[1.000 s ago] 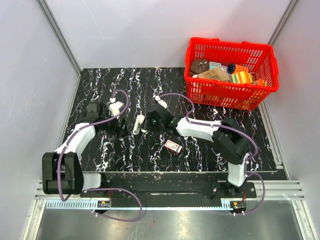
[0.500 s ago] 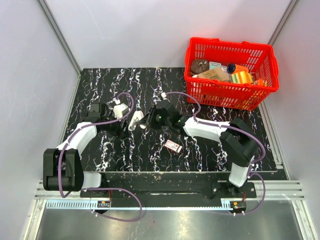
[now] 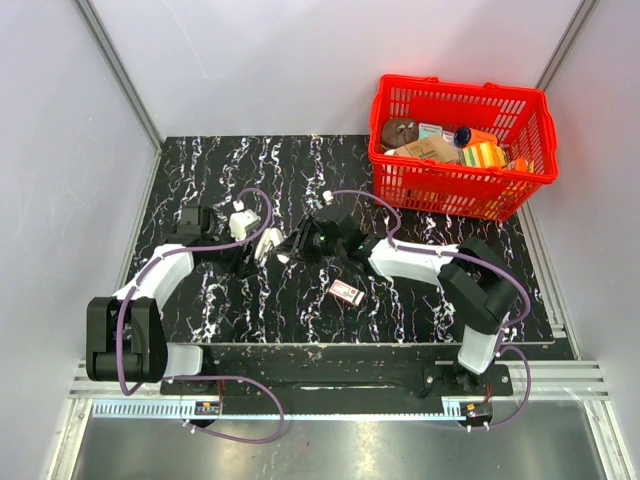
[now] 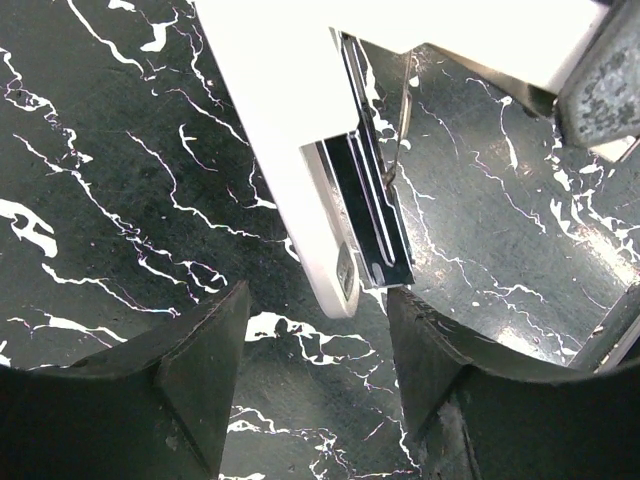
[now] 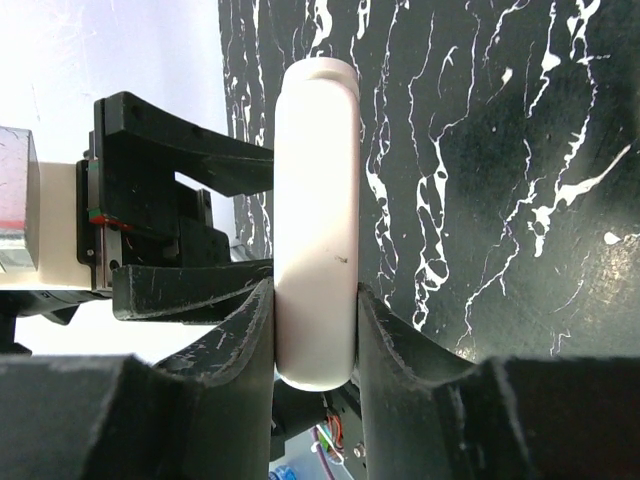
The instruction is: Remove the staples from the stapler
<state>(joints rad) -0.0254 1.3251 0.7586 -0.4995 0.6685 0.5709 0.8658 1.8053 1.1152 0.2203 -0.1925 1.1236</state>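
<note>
The stapler (image 3: 268,243) is a slim white shell with a grey-silver metal staple channel. My right gripper (image 3: 291,243) is shut on its white body (image 5: 315,200) and holds it tilted, just above the table. In the left wrist view the white body (image 4: 290,150) and the open metal channel (image 4: 375,210) hang right in front of my left gripper (image 4: 318,310). The left gripper is open and empty, with the stapler's tip just beyond its fingertips. In the top view the left gripper (image 3: 250,252) is just left of the stapler.
A small red-and-white box (image 3: 347,291) lies on the black marbled table (image 3: 200,170), near the right arm. A red basket (image 3: 460,185) full of assorted items stands at the back right. The left gripper's black body (image 5: 170,200) shows close behind the stapler.
My right gripper has carried the stapler left and tilted it toward the left gripper. The left gripper has shifted slightly right to meet it.
</note>
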